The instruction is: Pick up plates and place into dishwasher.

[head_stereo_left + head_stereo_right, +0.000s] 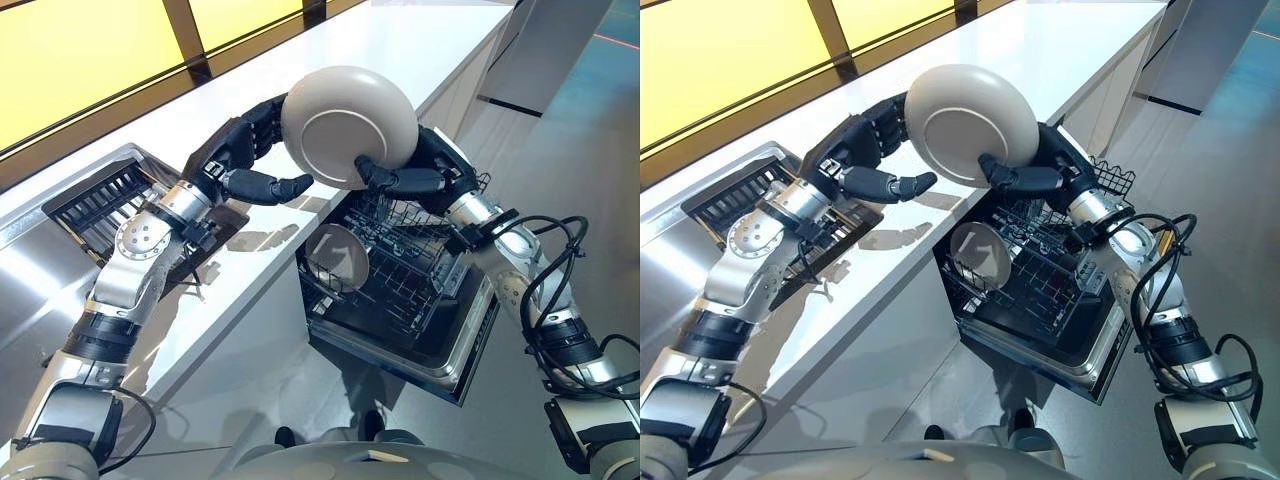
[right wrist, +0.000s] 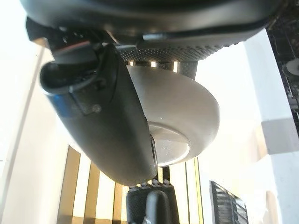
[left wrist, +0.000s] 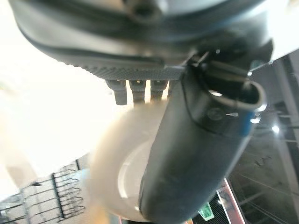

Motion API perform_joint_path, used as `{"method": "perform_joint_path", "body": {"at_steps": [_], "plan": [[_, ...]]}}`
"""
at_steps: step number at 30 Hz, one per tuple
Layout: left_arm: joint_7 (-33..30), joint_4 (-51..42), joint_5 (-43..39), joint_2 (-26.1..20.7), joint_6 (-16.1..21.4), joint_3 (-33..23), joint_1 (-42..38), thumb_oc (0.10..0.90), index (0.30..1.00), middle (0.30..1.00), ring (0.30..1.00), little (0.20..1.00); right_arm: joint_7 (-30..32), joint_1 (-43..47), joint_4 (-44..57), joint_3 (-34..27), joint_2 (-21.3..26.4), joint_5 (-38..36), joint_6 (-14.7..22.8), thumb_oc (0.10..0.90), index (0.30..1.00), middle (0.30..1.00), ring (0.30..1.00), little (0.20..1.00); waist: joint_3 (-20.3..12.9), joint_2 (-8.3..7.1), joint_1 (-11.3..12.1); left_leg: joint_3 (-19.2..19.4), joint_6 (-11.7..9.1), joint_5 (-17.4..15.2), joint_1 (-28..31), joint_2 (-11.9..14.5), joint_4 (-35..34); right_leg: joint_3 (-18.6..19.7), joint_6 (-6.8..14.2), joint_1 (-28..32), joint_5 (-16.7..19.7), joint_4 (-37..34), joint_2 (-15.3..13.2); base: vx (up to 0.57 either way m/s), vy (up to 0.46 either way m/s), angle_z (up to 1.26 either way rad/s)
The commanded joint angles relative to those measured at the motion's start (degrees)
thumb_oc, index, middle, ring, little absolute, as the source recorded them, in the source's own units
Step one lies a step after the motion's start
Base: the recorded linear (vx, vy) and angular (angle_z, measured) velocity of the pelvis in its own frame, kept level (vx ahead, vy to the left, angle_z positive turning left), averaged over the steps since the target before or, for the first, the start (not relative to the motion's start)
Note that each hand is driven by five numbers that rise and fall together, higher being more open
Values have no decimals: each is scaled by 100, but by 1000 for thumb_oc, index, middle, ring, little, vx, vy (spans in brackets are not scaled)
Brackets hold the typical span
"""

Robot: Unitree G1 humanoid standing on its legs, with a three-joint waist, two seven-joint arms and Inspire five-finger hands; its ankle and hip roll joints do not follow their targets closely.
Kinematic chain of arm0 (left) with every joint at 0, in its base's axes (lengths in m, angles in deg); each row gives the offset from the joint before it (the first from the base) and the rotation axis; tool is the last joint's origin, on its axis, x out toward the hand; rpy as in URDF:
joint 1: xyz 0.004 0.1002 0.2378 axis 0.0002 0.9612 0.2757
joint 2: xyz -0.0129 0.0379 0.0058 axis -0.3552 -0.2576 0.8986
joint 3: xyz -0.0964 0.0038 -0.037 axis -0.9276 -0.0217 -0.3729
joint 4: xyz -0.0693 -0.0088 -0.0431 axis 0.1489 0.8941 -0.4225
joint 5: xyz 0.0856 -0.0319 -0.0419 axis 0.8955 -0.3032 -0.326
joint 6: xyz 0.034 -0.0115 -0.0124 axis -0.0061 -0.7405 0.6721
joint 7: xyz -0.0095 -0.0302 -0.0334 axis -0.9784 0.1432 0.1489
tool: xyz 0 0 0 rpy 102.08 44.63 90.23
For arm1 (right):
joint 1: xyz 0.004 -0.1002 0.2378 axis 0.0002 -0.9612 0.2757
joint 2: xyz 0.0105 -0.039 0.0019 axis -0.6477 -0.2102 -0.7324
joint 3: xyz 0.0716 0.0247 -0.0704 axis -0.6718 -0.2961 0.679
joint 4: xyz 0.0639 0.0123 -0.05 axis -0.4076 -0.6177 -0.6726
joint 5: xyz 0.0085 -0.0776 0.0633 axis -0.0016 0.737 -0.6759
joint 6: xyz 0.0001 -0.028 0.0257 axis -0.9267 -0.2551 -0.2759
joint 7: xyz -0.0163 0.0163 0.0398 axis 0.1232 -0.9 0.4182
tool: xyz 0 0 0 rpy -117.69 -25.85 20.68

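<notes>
A beige plate [image 1: 348, 125] hangs tilted in the air above the counter's edge and the open dishwasher [image 1: 400, 290], its underside towards me. My right hand [image 1: 425, 172] is shut on its right rim, thumb on the underside and fingers behind; the plate [image 2: 187, 121] also shows past that thumb. My left hand [image 1: 240, 160] is at the plate's left rim with relaxed fingers behind it and its thumb held straight just below the rim, not pinching. Past the left thumb the plate [image 3: 121, 172] shows again. Another plate [image 1: 338, 255] stands upright in the dishwasher's pulled-out rack.
The white countertop [image 1: 400, 50] runs from the lower left to the far right. A steel sink with a dark dish rack [image 1: 100, 200] lies at the left. The dishwasher's wire rack [image 1: 410, 250] holds free slots right of the standing plate. Grey floor lies at the right.
</notes>
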Motion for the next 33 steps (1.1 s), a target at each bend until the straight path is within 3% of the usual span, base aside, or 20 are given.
{"method": "perform_joint_path", "body": {"at_steps": [1, 3, 5, 8, 12, 16, 19, 24, 33], "plan": [[-489, 195, 145, -420, 819, -554, -175, 800, 900, 900, 900, 900, 295, 222, 255, -814, 241, 395, 992, 100, 300, 300, 300, 200, -524, -99, 58, -86, 150, -253, -29, -273, 10, -102, 65, 120, 33, 27, 287, 0, 0, 0], [-749, 195, 73, -477, 1035, -697, -74, 800, 900, 900, 900, 900, 527, 102, 251, -950, 429, 882, 1048, 100, 300, 300, 300, 200, -523, -111, 54, -95, 150, -249, -36, -273, 10, -101, 64, 114, 33, 27, 288, 0, 0, 0], [-977, 69, -276, -374, 1233, -1031, 182, 800, 900, 900, 900, 900, 1112, -166, 135, -1175, 791, 2186, 1337, 100, 300, 300, 300, 200, -512, -134, 34, -103, 148, -246, -36, -274, 10, -91, 58, 113, 35, 27, 293, 0, 0, 0], [-1222, -319, -345, -69, 1276, -1257, 518, 800, 900, 900, 900, 900, 1506, -498, 185, -1493, 1017, 2858, 1317, 100, 300, 300, 300, 200, -493, -158, 5, -127, 158, -250, -41, -280, 10, -60, 43, 105, 39, 27, 319, 0, 0, 0], [-1330, -803, -121, 301, 1212, -1192, 727, 800, 900, 900, 900, 900, 1943, -538, -7, -1658, 1262, 3452, 952, 100, 300, 300, 300, 200, -436, -212, 6, -165, 159, -262, -23, -289, 10, -55, 36, 130, 39, 27, 340, 0, 0, 0], [-1227, -1045, -72, 268, 1080, -1073, 731, 800, 900, 900, 900, 900, 2202, -511, -317, -1625, 1458, 3994, 511, 100, 300, 300, 300, 200, -397, -226, 33, -174, 149, -257, -24, -286, 10, -87, 50, 140, 49, 27, 333, 0, 0, 0], [-1163, -1325, -88, 151, 865, -1010, 788, 800, 900, 900, 900, 900, 2172, -598, -480, -1552, 1600, 4162, 215, 100, 300, 300, 300, 200, -371, -230, 43, -182, 144, -239, -37, -289, 10, -96, 68, 136, 67, 27, 331, 0, 0, 0], [-1091, -1403, -273, -1, 707, -887, 692, 800, 900, 900, 900, 900, 1878, -496, -714, -1309, 1670, 4063, 32, 100, 300, 300, 300, 200, -283, -235, 86, -156, 163, -219, -51, -292, 10, -127, 71, 130, 81, 54, 314, 0, 0, 0], [-878, -1587, -495, -7, 414, -333, 188, 800, 900, 900, 900, 900, 1593, 330, -1926, -86, 1498, 4048, -233, 100, 300, 300, 300, 200, -145, -228, 248, -237, 162, -208, -113, -316, 10, -258, 108, 107, 118, 27, 236, 9, -12, 1]]}}
